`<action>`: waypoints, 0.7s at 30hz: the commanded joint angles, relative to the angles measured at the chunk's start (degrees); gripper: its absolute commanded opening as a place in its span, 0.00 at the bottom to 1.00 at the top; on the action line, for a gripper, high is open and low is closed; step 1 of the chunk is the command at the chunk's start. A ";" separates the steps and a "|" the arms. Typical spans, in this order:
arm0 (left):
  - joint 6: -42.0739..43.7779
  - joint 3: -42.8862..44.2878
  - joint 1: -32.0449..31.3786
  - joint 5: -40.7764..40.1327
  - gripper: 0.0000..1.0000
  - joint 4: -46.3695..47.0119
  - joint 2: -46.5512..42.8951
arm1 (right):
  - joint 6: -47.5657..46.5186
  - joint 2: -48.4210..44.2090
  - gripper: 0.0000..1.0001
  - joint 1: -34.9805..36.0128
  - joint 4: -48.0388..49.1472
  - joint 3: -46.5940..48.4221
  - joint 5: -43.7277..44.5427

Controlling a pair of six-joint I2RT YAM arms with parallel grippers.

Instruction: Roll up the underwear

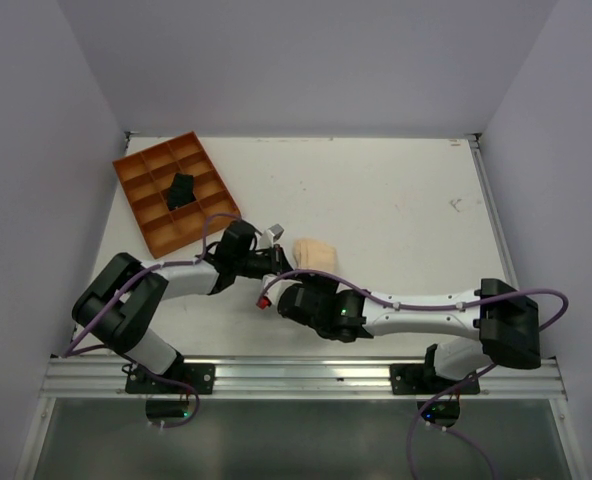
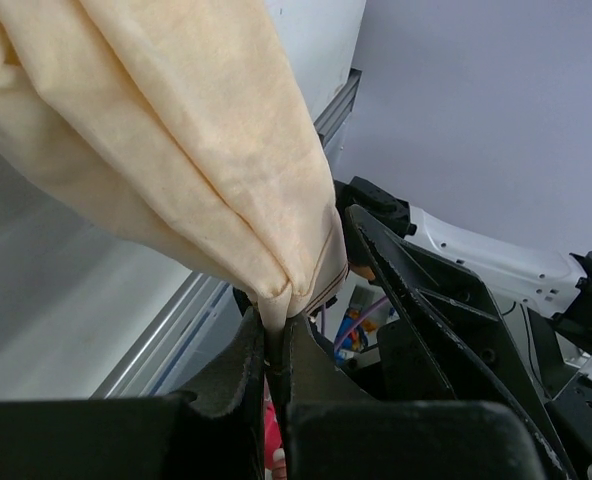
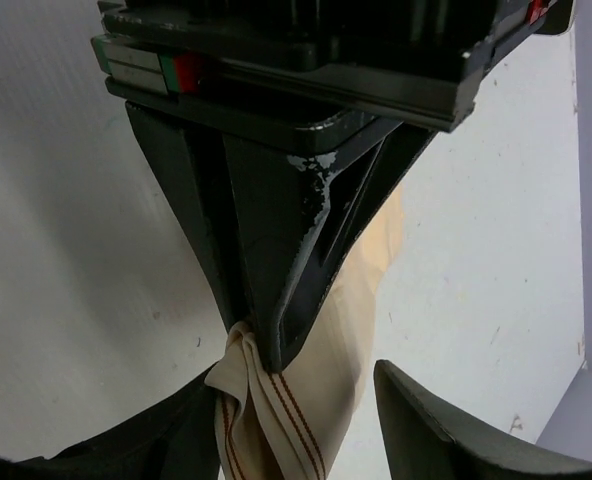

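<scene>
We see our left gripper (image 2: 276,345) clamped on a folded edge of the small, wrinkled pale peach fabric underwear (image 2: 176,130), which extends away from its jaws. Our right gripper (image 3: 294,392) is spread wide, the same cloth hanging between its two fingers.

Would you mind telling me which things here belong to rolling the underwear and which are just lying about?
Job: underwear, left claw pinching it, right claw open around it.
Lying about: orange tray, black bundle inside it.
</scene>
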 commanded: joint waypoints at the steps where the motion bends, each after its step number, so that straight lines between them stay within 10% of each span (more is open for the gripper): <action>1: -1.80 -0.55 0.56 3.19 0.00 3.85 -1.14 | -1.98 1.02 0.62 0.50 2.37 -0.37 4.46; 21: 4.52 1.10 2.23 2.94 0.07 -4.57 -1.49 | 2.06 0.76 0.00 1.46 -0.17 0.68 -1.84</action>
